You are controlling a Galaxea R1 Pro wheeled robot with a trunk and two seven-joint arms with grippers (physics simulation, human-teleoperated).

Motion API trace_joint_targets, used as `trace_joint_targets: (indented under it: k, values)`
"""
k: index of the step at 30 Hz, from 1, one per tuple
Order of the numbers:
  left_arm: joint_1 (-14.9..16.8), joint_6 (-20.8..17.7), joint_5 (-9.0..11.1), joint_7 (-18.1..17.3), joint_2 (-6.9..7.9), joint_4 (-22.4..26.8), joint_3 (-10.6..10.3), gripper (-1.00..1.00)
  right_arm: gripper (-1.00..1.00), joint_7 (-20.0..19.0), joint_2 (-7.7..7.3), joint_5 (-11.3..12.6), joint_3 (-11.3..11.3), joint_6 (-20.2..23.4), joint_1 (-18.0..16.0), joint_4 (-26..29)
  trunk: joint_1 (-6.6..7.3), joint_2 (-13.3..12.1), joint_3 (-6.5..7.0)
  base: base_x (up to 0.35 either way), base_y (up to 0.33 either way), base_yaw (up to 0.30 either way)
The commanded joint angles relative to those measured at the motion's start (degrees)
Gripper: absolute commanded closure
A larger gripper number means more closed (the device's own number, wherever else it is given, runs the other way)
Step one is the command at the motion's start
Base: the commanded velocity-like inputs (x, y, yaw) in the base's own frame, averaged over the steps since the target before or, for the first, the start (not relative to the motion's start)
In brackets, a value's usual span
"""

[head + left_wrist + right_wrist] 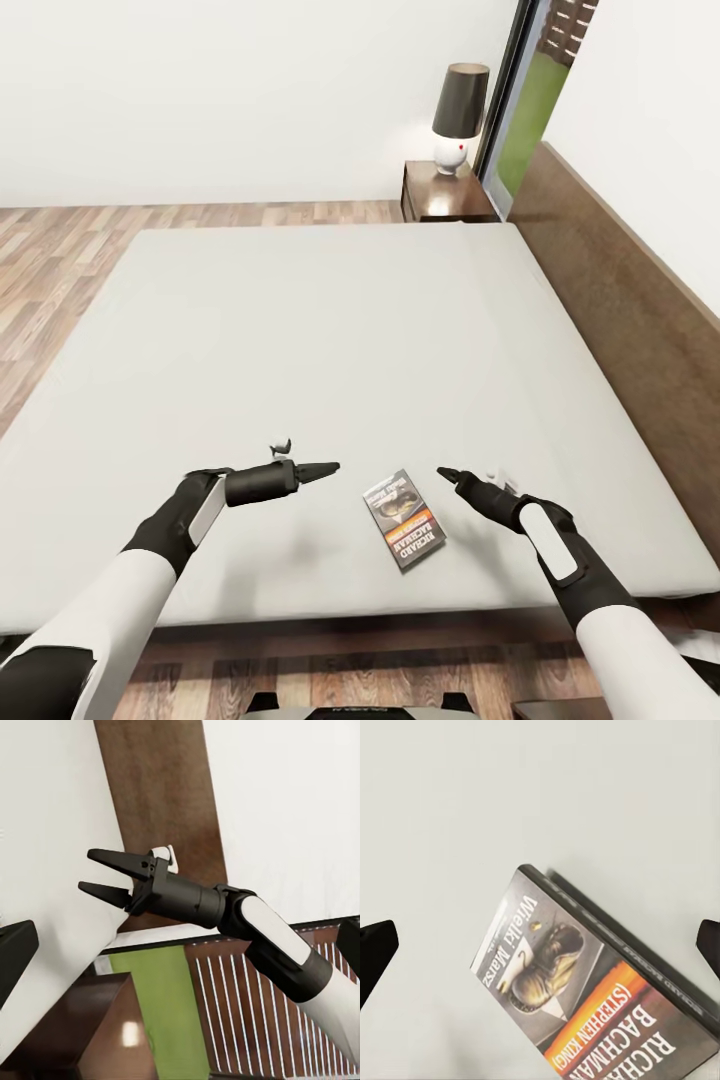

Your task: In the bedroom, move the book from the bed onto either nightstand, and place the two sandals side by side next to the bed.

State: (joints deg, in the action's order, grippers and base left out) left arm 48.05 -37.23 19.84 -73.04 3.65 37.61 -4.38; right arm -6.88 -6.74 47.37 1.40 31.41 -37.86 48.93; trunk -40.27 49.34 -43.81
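1. Squarely before me, the book (403,519) lies flat and face up on the pale mattress of the bed (330,350), close to the near edge, between my two arms.
2. My left gripper (325,467) hangs over the mattress just left of the book, touching nothing; from the head view its fingers look nearly together, but the left wrist view shows that they stand wide apart.
3. My right gripper (447,473) hovers just right of the book, its fingers parted and holding nothing, as the left wrist view (96,871) shows clearly.
4. Seen from my right wrist, the book's (592,997) cover carries a boot picture, an orange band and white lettering.
5. Beyond the bed's far side, the nightstand (445,195) stands beside the headboard (630,300), with a dark-shaded lamp (458,118) on its top.
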Motion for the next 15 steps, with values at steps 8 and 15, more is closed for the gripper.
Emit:
trace_joint_targets:
  k: [8, 15]
  values:
    - [0.03, -0.56, 0.46, 0.01, 0.05, 0.0, -0.27, -1.0, -1.0, -0.05, -0.03, 0.09, 0.09, 0.14, -0.03, 0.02, -1.77, 3.26, -1.48, 0.0, 0.0, 0.0]
    - [0.03, -0.56, 0.46, 0.01, 0.04, 0.0, -0.28, -1.0, -1.0, -0.06, -0.03, 0.09, 0.09, 0.14, -0.03, 0.02, -3.31, 6.07, -2.74, 0.0, 0.0, 0.0]
